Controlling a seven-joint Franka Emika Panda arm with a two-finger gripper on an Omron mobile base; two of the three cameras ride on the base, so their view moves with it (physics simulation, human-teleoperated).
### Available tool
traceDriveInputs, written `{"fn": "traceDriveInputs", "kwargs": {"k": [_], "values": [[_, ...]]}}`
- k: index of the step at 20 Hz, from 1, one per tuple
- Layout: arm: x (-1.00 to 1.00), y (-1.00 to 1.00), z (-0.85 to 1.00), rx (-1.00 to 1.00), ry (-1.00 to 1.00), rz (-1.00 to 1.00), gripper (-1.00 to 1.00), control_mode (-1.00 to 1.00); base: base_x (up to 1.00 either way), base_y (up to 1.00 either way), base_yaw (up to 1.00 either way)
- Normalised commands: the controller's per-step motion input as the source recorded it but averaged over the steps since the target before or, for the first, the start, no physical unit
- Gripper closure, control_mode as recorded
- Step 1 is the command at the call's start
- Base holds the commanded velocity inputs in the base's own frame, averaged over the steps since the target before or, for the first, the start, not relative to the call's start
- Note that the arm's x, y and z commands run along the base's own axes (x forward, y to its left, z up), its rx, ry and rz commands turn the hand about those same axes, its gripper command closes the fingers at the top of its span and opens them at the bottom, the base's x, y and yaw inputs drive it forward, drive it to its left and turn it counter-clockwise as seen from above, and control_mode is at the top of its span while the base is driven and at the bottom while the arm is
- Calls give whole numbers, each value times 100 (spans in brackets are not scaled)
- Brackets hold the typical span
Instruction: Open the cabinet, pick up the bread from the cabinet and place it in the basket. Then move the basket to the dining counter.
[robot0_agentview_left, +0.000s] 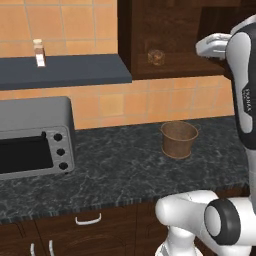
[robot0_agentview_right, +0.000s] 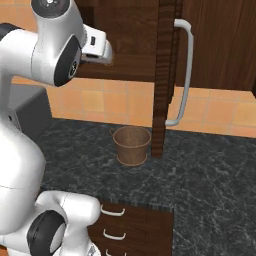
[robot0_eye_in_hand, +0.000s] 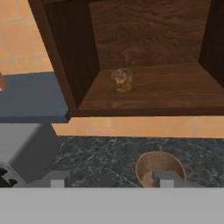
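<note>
The cabinet (robot0_eye_in_hand: 144, 39) is open. Its door (robot0_agentview_right: 165, 75) stands edge-on with the silver bar handle (robot0_agentview_right: 185, 75) facing right. On the cabinet floor sits a small see-through glass. The woven basket (robot0_agentview_left: 179, 139) (robot0_agentview_right: 132, 145) (robot0_eye_in_hand: 159, 168) stands upright on the black counter below. My gripper (robot0_eye_in_hand: 113, 179) (robot0_agentview_right: 102, 50) hovers in front of the cabinet, above the basket. It is open, with its fingers wide apart and nothing between them. The dining counter is out of view.
A grey toaster oven (robot0_agentview_left: 35, 140) stands at the left of the black speckled counter (robot0_agentview_left: 125, 170). A dark shelf (robot0_agentview_left: 65, 70) above it carries a small bottle (robot0_agentview_left: 39, 52). The open door juts out over the counter just right of the basket. Drawers (robot0_agentview_right: 135, 225) lie below.
</note>
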Motion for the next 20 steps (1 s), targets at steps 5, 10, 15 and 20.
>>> {"fn": "traceDriveInputs", "kwargs": {"k": [5,10,15,20], "values": [[62,0,-17,0,-1,17,-100,-100,0,0,0],[74,3,-26,-4,0,12,-100,-100,0,0,0],[78,12,-22,-6,0,3,-100,-100,0,0,0],[84,3,-4,-2,0,4,-100,-100,0,0,0]]}}
